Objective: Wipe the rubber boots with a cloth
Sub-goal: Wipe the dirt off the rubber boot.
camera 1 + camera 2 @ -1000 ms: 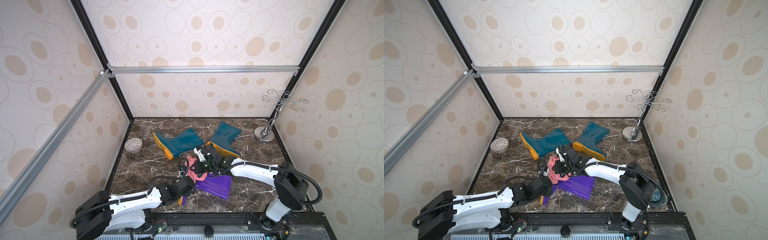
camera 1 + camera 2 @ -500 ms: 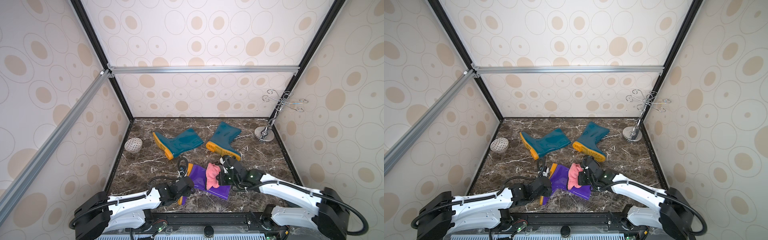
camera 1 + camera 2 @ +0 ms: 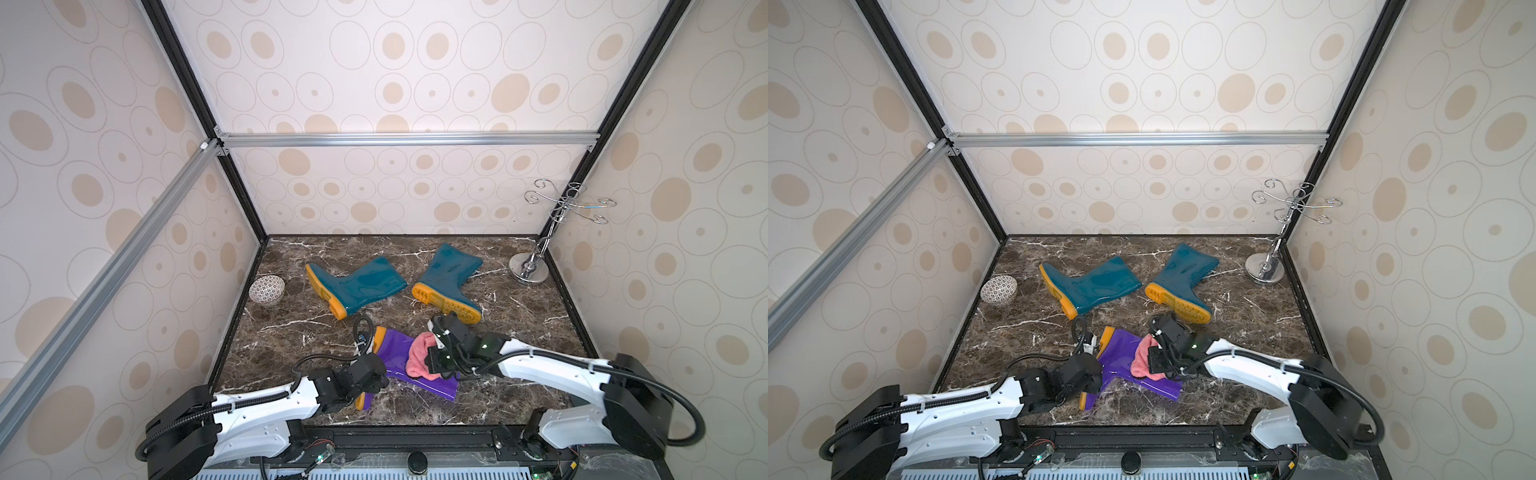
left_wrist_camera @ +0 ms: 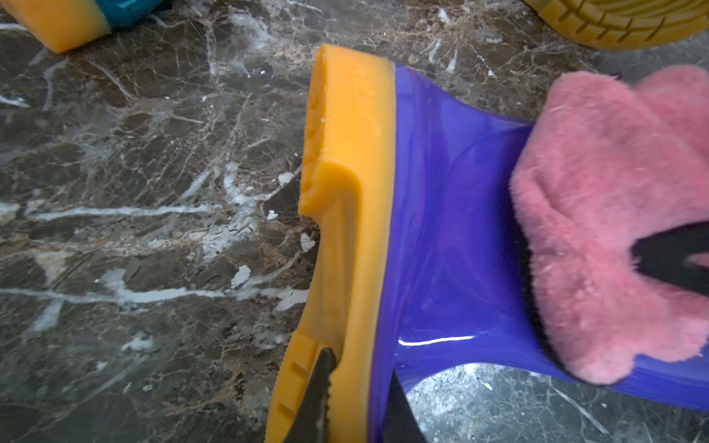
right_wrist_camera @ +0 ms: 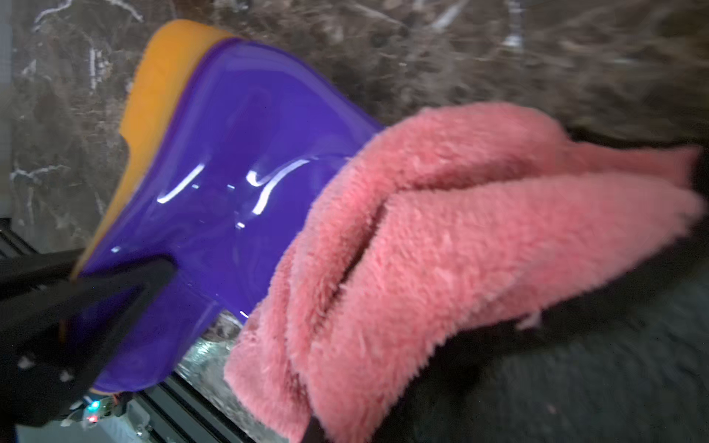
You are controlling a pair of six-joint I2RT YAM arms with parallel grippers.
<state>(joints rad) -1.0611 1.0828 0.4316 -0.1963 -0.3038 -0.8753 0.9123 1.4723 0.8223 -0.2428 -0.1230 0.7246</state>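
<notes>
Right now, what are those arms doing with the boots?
Left gripper pinching purple boot by sole. Right gripper holding pink cloth on its shaft. Teal boots lie clear behind.

Patterned bowl [image 3: 267, 291] by the left wall; chrome stand [image 3: 528, 274], perhaps a cup tree, far-right corner.

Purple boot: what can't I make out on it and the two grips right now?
Mid-shaft of the purple boot: both top views, under the cloth and right arm.
The right fingers: mostly buried in cloth; right wrist view blurred.
The left fingers: left wrist view's edge cuts off all but tips on the sole.
</notes>
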